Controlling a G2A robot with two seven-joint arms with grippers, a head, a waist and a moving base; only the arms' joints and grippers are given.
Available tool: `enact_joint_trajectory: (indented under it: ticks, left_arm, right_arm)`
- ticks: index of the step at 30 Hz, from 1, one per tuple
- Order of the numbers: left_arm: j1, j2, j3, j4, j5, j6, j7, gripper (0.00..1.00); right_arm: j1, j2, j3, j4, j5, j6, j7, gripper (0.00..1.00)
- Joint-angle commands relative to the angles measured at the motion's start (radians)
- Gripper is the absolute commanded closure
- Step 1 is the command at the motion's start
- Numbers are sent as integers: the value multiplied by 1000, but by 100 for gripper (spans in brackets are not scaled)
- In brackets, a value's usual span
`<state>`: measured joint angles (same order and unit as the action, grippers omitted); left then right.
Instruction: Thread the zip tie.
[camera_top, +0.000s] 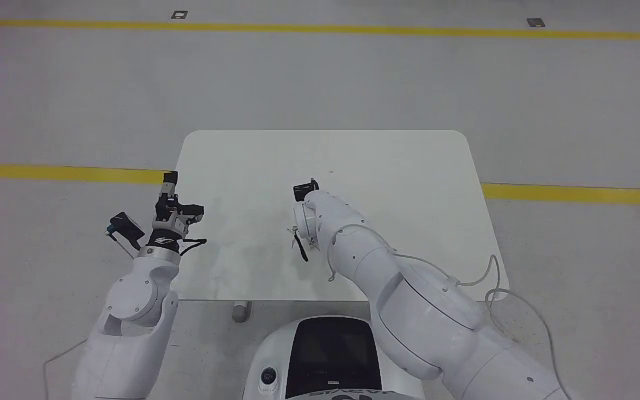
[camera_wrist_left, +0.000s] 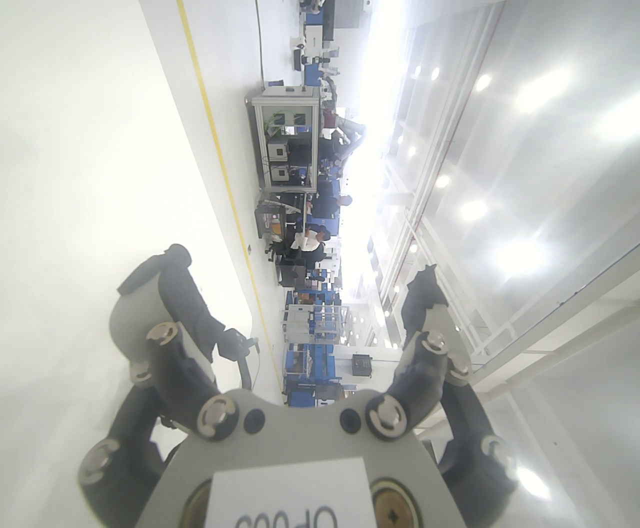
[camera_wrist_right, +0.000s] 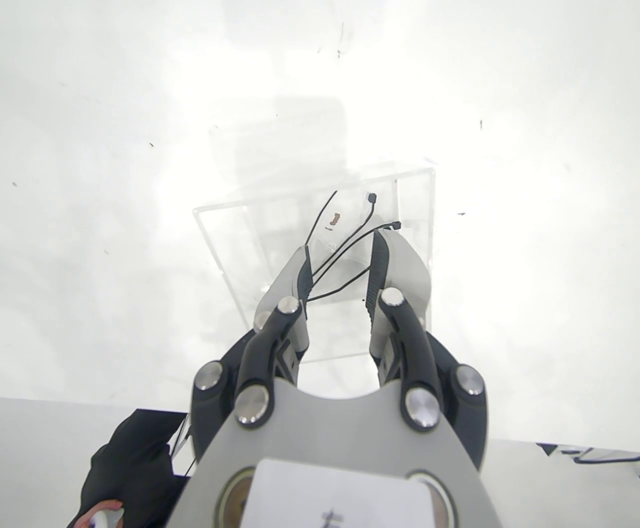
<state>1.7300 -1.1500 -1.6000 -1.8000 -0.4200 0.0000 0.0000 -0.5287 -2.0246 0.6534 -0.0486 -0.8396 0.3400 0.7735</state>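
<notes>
Several thin black zip ties (camera_wrist_right: 371, 200) lie in a shallow clear plastic box (camera_wrist_right: 220, 240) on the white table (camera_top: 400, 190). My right gripper (camera_wrist_right: 342, 245) points down into that box. It is open, and the ties' strands run across the gap between its fingers (camera_wrist_right: 304, 272) without being pinched. From above, the right gripper (camera_top: 300, 236) sits near the table's middle front, with the dark ties (camera_top: 303, 250) just beneath it. My left gripper (camera_wrist_left: 297, 270) is open and holds nothing. It hovers at the table's left edge (camera_top: 165, 205), aimed out across the room.
The table's far half and right side are bare white surface. Its rounded left corner (camera_wrist_left: 245, 305) lies just past the left gripper. A small grey object (camera_top: 240, 312) sits on the floor below the front edge.
</notes>
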Motion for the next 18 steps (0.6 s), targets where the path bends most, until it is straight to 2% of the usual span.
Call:
enact_joint_trajectory:
  ticks: [1, 15, 18]
  left_arm:
    - [0, 0, 0, 0, 0, 0, 0, 0]
    - [0, 0, 0, 0, 0, 0, 0, 0]
    - [0, 0, 0, 0, 0, 0, 0, 0]
  right_arm:
    - [0, 0, 0, 1, -1, 0, 1, 73]
    - [-4, 0, -2, 3, -1, 0, 9, 75]
    - [-4, 0, -3, 3, -4, 0, 10, 78]
